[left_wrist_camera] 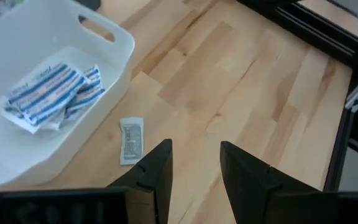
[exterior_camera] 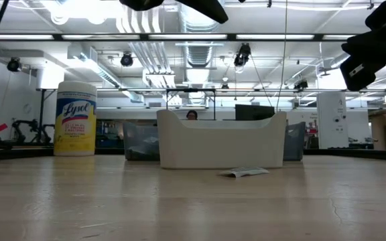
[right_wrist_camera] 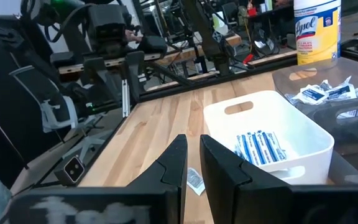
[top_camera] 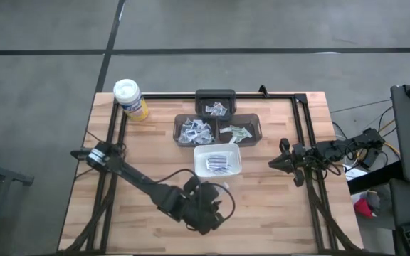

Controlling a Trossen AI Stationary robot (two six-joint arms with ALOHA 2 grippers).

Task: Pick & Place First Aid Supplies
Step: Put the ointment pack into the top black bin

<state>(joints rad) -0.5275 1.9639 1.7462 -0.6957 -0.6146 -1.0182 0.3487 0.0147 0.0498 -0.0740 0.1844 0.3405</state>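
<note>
Left tool (left_wrist_camera: pixel 194 168): spread, empty, above a lone packet (left_wrist_camera: pixel 131 140) on the bench (left_wrist_camera: pixel 241 81) beside the white tray (left_wrist_camera: pixel 114 46);
Right tool (right_wrist_camera: pixel 193 163): narrowly parted, empty

Robotics lab or workshop, exposed ceiling ducts (exterior_camera: pixel 196 50), strip lighting, concrete floor (top_camera: pixel 41 64), equipment stands (right_wrist_camera: pixel 114 56) behind the table

Bright, even light falls from ceiling strip lamps (exterior_camera: pixel 179 37), which glare white in the low view. The wooden table (top_camera: pixel 155 153) shows only soft, faint shadows. Near the lens, the dark fingers (left_wrist_camera: pixel 157 168) blur in both wrist views, as does the table's near edge in the low view.
</note>
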